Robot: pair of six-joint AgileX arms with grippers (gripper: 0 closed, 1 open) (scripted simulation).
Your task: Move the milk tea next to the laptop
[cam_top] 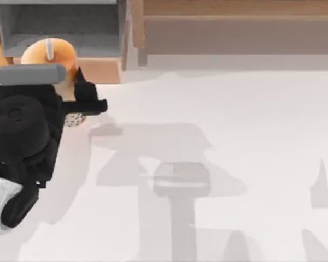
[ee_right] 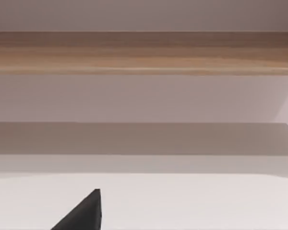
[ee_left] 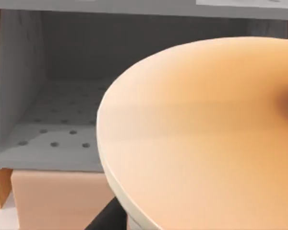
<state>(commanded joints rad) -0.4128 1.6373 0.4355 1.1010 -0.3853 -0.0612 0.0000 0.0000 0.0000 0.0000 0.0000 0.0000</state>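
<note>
Since the left gripper (cam_top: 76, 103) sits against the milk tea (cam_top: 49, 54) at upper left of the top view, that arm is nearer.
Whether its fingers clasp the upright cup I cannot tell; beyond stands a grey shelf (ee_left: 53, 124).

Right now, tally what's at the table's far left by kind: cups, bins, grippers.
Tall tan-orange milk tea cup with round orange lid: 1
Grey open-fronted storage bin with perforated floor: 1
Black left gripper beside the cup: 1
Total: 3
</note>
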